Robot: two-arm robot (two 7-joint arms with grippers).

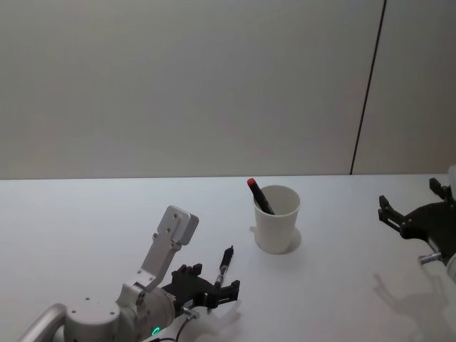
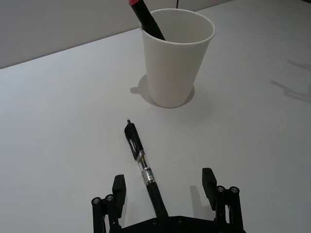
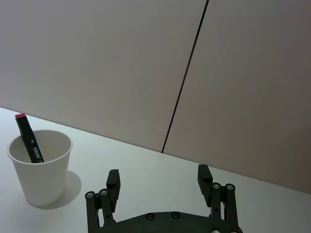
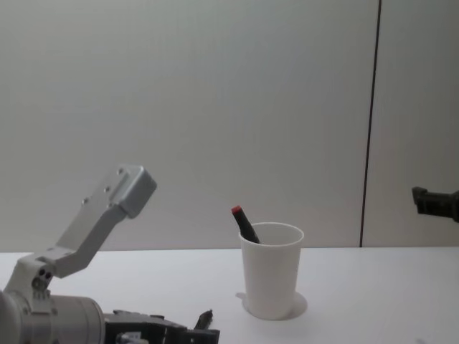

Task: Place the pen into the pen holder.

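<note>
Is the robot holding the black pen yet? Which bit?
No, nothing is held. The left gripper has open fingers straddling one end of the slim black pen, lying on the white table. The right gripper is open and empty.

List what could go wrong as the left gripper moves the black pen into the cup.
1. The pen lies slanted between the open fingers of the left gripper; closing might roll it rather than pinch it.
2. The paper pen holder has a red-capped marker leaning inside; the pen could strike it and tip the cup.
The right gripper hangs open, far right.
</note>
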